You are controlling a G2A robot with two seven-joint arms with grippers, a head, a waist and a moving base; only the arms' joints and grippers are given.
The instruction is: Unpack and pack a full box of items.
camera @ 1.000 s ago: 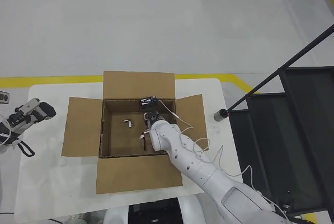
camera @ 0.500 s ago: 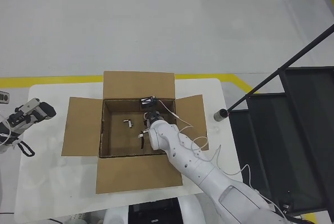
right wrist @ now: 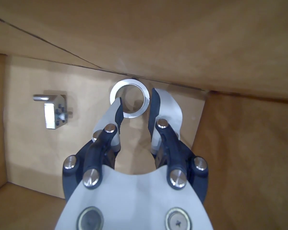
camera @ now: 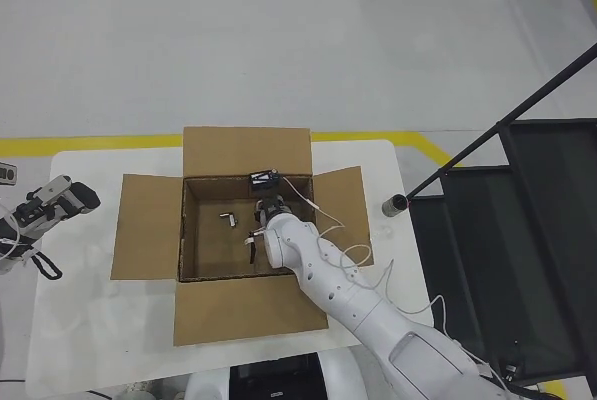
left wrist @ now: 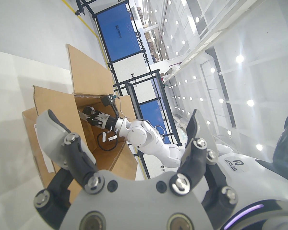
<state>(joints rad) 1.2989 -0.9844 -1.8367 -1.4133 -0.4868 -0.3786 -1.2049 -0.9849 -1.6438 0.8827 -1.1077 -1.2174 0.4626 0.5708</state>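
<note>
**A:** What shows from the top?

**B:** The open box (camera: 143, 225) sits mid-table (camera: 88, 310). The right gripper (camera: 269, 207) is down inside it, with a metal bracket (camera: 229, 216) at its nine o'clock. The left gripper (camera: 63, 198) hangs at the box's nine o'clock, off the cardboard.

**A:** Left wrist?

**B:** That gripper is released and grasps nothing.

**A:** Right wrist?

**B:** Spread fingers (right wrist: 105, 117) sit either side of a metal ring (right wrist: 124, 82), not clenched. The ring lies on the box floor against a wall, apart from the bracket.

Top: looks straight down on open brown cardboard box (camera: 148, 240). Left wrist: faces same box from outside, well apart. Right wrist: sits inside it, near bottom.
</note>
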